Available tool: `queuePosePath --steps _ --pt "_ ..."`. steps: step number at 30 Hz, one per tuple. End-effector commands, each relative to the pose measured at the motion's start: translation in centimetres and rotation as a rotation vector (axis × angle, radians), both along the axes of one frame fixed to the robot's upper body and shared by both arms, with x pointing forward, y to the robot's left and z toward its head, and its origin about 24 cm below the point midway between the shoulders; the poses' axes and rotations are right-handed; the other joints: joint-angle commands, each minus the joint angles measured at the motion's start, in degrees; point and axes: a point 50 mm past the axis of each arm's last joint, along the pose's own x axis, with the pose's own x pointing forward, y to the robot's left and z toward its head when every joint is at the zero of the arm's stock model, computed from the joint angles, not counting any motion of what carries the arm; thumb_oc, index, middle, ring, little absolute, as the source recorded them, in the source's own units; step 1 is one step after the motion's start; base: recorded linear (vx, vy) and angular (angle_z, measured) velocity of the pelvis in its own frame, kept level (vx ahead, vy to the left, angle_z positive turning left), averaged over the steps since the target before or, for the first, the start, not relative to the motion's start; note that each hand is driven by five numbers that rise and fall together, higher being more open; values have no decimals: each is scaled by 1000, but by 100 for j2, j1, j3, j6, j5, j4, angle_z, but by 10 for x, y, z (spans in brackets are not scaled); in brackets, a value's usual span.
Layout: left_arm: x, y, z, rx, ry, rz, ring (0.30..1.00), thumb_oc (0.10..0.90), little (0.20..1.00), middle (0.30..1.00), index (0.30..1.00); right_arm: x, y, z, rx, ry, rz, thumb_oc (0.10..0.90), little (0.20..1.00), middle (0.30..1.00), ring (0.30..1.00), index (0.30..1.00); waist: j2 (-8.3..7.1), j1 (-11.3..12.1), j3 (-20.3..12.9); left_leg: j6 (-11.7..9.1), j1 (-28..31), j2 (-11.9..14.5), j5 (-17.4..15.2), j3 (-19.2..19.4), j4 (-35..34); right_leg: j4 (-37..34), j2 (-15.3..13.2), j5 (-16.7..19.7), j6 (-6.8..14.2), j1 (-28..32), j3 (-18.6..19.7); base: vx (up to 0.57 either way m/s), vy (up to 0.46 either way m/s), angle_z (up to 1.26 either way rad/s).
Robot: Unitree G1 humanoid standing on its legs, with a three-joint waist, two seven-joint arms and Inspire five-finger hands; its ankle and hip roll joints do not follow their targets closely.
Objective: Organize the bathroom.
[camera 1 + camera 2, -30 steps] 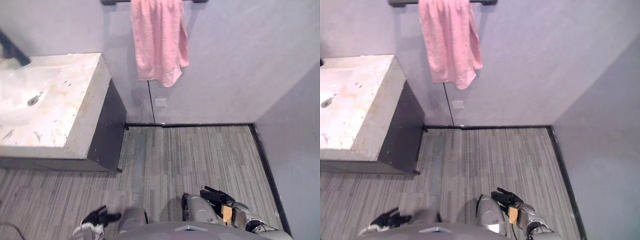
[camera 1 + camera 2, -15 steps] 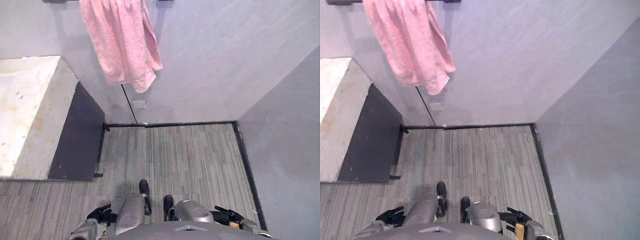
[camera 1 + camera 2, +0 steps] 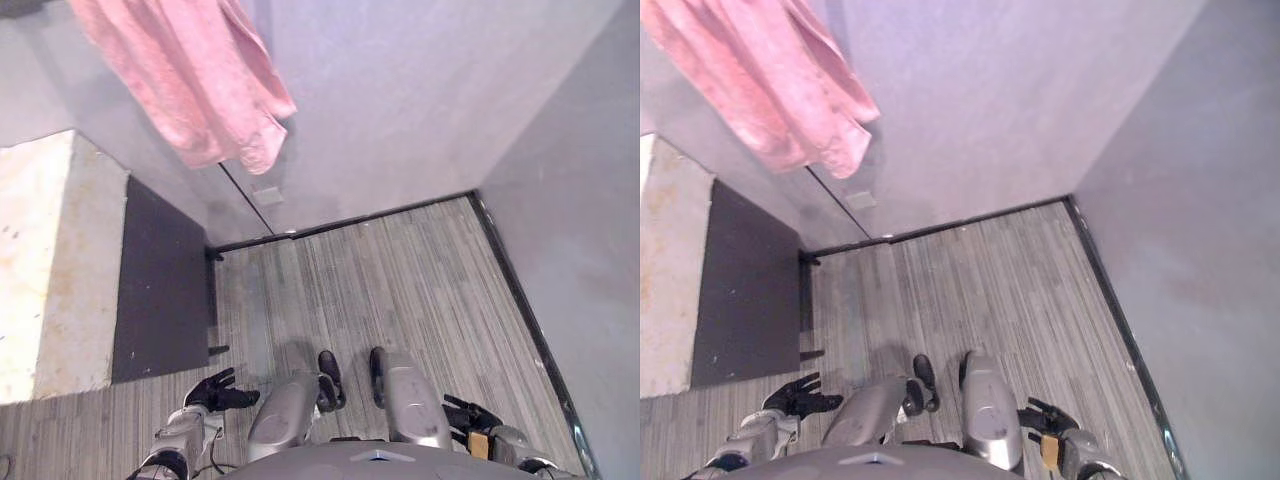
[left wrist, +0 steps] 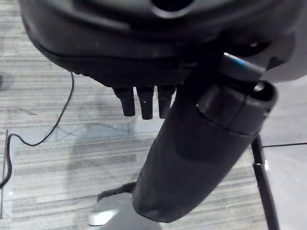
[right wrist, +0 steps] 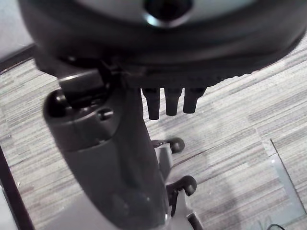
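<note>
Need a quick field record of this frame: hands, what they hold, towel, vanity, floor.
left hand: low at the robot's left side, fingers spread, open, holding nothing
right hand: low at the robot's right side, fingers relaxed, open, holding nothing
pink towel: hanging against the grey wall, above the vanity's end
vanity: pale marbled top, dark side panel, against the wall at the robot's left
floor: grey striped planks, dark skirting along the walls
contact: neither hand touches towel or vanity
</note>
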Motion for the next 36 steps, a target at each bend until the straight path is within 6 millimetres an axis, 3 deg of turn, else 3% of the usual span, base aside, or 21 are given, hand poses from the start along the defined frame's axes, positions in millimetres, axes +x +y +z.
queuePosePath --steps 1,2,3,5,7,11,14,17,22,24,25,26,27,28,30,31,33,36 --pt "-8 11 4 29 -43 22 900 800 900 900 900 -27 0 -6 -4 92 20 800 900 900 900 900 -54 -236 -170 -283 210 -2 91 -757 -414 -2886 -434 1392 258 627 401 254 -292 31" --pt "-8 13 5 27 -43 30 900 800 900 900 900 -28 1 -7 -4 105 19 800 900 900 900 900 -47 -262 -142 -266 139 -34 30 -901 -290 -2616 -298 1357 203 541 571 269 -312 55" --pt "-5 15 6 38 -46 36 900 800 900 900 900 -32 2 -8 8 124 8 800 900 900 900 900 -98 -355 -161 -270 133 51 -48 -916 -128 -2825 -234 1142 234 535 714 151 -155 61" --pt "-3 13 5 32 -49 39 900 800 900 900 900 -38 3 -10 25 132 -18 800 900 900 900 900 -118 -395 -238 -403 233 210 161 -905 -85 -3036 -245 937 219 815 443 228 -184 94" --pt "-1 11 5 18 -55 44 900 800 900 900 900 -42 3 -10 27 130 -22 800 900 900 900 900 -154 -410 -264 -359 236 252 179 -916 -81 -3098 -268 882 191 934 348 171 -123 73" --pt "12 5 7 0 -61 -6 900 800 900 900 900 -29 -4 -5 20 28 -58 800 900 900 900 900 -127 -418 -297 -377 252 319 257 -816 -421 -3209 -278 855 147 956 225 44 -24 32" --pt "11 4 6 -5 -62 18 900 800 900 900 900 -24 -8 -2 11 3 -53 800 900 900 900 900 -75 -444 -329 -403 283 311 291 -811 -581 -3188 -258 801 146 942 238 61 34 28" --pt "9 7 6 14 -56 59 900 800 900 900 900 -24 -7 -2 2 5 -38 800 900 900 900 900 -8 -457 -370 -439 403 327 334 -781 -777 -3154 -246 744 166 952 227 96 26 4" --pt "0 23 7 77 -45 128 900 800 900 900 900 -40 3 -9 33 65 -40 800 900 900 900 900 -2 -462 -546 -501 721 485 355 -561 -760 -3069 -265 532 114 1186 28 155 -95 12" --pt "5 25 11 78 -83 135 900 800 900 900 900 -49 4 -10 42 95 -37 800 900 900 900 900 -33 -451 -616 -773 353 683 1124 -695 366 -3086 -128 400 -163 1443 -21 131 -160 27" --pt "9 24 12 75 -94 129 900 800 900 900 900 -51 4 -10 44 96 -56 800 900 900 900 900 -94 -449 -596 -782 -72 727 1357 -746 1285 -3113 -71 344 -325 1577 -12 127 -171 50" --pt "13 24 13 74 -96 128 900 800 900 900 900 -53 3 -10 44 99 -87 800 900 900 900 900 -131 -460 -558 -730 -470 826 1373 -664 1690 -3052 -14 236 -445 1718 -68 170 -135 66" --pt "17 22 14 74 -89 121 900 800 900 900 900 -54 2 -10 46 103 -126 800 900 900 900 900 -127 -473 -518 -700 -639 894 1321 -644 1635 -2994 42 160 -495 1822 -97 169 -11 103" --pt "19 21 14 72 -86 115 900 800 900 900 900 -54 1 -10 45 104 -142 800 900 900 900 900 -92 -474 -483 -691 -579 888 1303 -588 1111 -2933 78 103 -459 1869 -92 180 126 98" --pt "20 18 13 60 -81 79 900 800 900 900 900 -58 -6 -9 26 113 -148 800 900 900 900 900 93 -458 -443 -654 -270 842 1443 -640 -878 -2724 235 -100 -331 1929 1 271 286 40" --pt "20 17 12 56 -69 67 900 800 900 900 900 -60 -8 -9 16 121 -139 800 900 900 900 900 126 -434 -443 -659 -217 835 1606 -903 -1059 -2636 282 -198 -320 1951 44 335 309 -13" --pt "14 17 9 78 -32 74 900 800 900 900 900 -59 -6 -10 -8 132 -133 800 900 900 900 900 150 -377 -519 -590 -12 763 1373 -936 -1202 -2230 190 -395 -232 1868 -58 282 217 -14" --pt "9 22 7 92 -19 119 900 800 900 900 900 -62 -6 -10 -15 154 -106 800 900 900 900 900 45 -409 -523 -605 43 710 1003 -757 -790 -2222 -40 -326 -113 1874 -85 181 122 -29"
